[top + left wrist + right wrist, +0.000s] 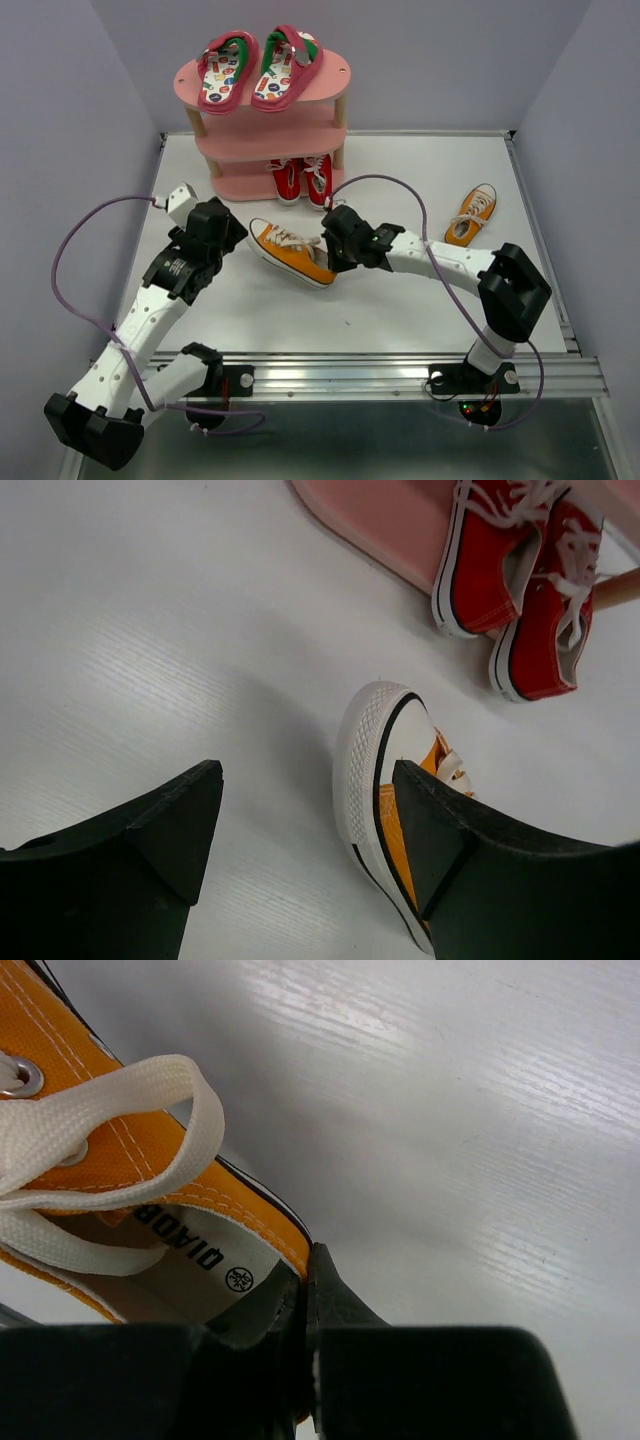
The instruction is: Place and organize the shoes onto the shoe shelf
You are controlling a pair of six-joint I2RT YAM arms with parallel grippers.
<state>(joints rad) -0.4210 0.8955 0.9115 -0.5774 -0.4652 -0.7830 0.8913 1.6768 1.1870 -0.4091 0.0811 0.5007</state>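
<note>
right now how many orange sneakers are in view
2. one sneaker mid-table, its heel collar pinched in the right fingers; the other sneaker lies alone near the table's right edge. none looks hidden.

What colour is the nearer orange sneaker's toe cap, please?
White toe cap, clearest in the left wrist view.

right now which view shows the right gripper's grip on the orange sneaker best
The right wrist view: the right gripper is shut on the collar of the orange sneaker, close up. The top view shows most of the shoe, but the gripper hides the pinch. The left wrist view shows only its toe.
</note>
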